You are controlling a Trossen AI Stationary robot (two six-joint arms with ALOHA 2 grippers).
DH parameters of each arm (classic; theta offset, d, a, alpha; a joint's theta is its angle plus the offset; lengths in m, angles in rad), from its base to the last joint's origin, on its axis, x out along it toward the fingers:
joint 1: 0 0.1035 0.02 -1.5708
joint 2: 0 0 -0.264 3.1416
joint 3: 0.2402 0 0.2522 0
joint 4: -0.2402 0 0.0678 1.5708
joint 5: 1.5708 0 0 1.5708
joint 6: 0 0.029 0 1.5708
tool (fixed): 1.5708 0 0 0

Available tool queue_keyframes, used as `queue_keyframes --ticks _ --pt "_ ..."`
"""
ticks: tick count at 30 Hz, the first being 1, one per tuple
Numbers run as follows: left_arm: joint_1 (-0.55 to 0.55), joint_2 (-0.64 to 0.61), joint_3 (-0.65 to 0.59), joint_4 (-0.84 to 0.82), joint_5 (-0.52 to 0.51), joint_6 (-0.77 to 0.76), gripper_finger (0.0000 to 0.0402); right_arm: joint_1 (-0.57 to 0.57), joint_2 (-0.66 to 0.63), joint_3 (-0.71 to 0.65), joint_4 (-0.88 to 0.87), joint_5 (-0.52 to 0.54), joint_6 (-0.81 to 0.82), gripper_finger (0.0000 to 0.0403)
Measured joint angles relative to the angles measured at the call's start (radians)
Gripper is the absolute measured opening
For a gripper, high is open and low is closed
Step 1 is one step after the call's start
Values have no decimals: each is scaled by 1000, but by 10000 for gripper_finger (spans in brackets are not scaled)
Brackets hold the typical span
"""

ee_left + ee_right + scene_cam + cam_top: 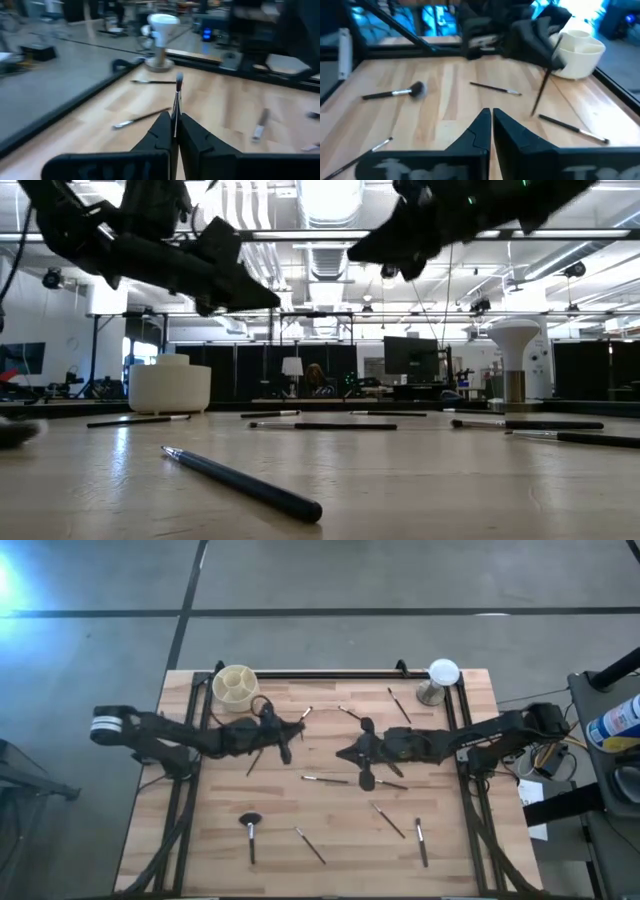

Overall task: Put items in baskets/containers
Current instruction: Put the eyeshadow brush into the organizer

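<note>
The cream cup (235,685) with inner dividers stands at the table's far left corner; it also shows in the low view (170,385) and the right wrist view (577,52). My left gripper (290,736) hangs above the table just right of the cup, shut on a thin brush (177,100). My right gripper (347,752) faces it from the right near the table's middle; it (490,120) is shut with nothing between its fingers. Several more brushes lie flat on the wood, among them a fluffy-headed one (250,825) near the front and one (325,778) beside my right gripper. My left gripper pinches the brush's thin handle (175,131) between its two fingers, which come in nearly level from the table's left. The brush crosses the fingers at a slant, its bristle tip (179,78) beyond them. The brush's lower end (535,112) hangs clear of the wood.
A white dome on a metal stand (442,675) is at the far right corner. Black rails (330,673) edge the table's far side and both flanks. Loose brushes lie at the near right (420,840), at the near middle (310,845) and at the far right (398,705).
</note>
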Motion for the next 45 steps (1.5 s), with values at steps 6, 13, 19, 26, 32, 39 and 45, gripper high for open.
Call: queue_keyframes --ticks 6,13,19,26,32,39,45 --pt "166 -170 -7 -154 -17 0 11 -35 14 -143 205 -22 -7 9" --pt "426 -289 -11 -207 -6 -8 11 -45 -15 -208 283 -19 -4 8" --pt "624 -299 -1 -213 70 -59 11 -45 -73 -199 285 -18 -6 8" --pt "721 -295 54 -296 96 -46 11 -45 -129 -199 273 -19 -38 8" --pt "729 -312 98 -382 -27 -22 11 -45 -141 -201 210 -21 -77 8" --pt "725 -380 89 -419 -107 -21 11 -44 -136 -213 192 -21 -90 8" --pt "724 -434 20 -419 -132 -19 11 -44 -136 -224 192 -49 -116 8"
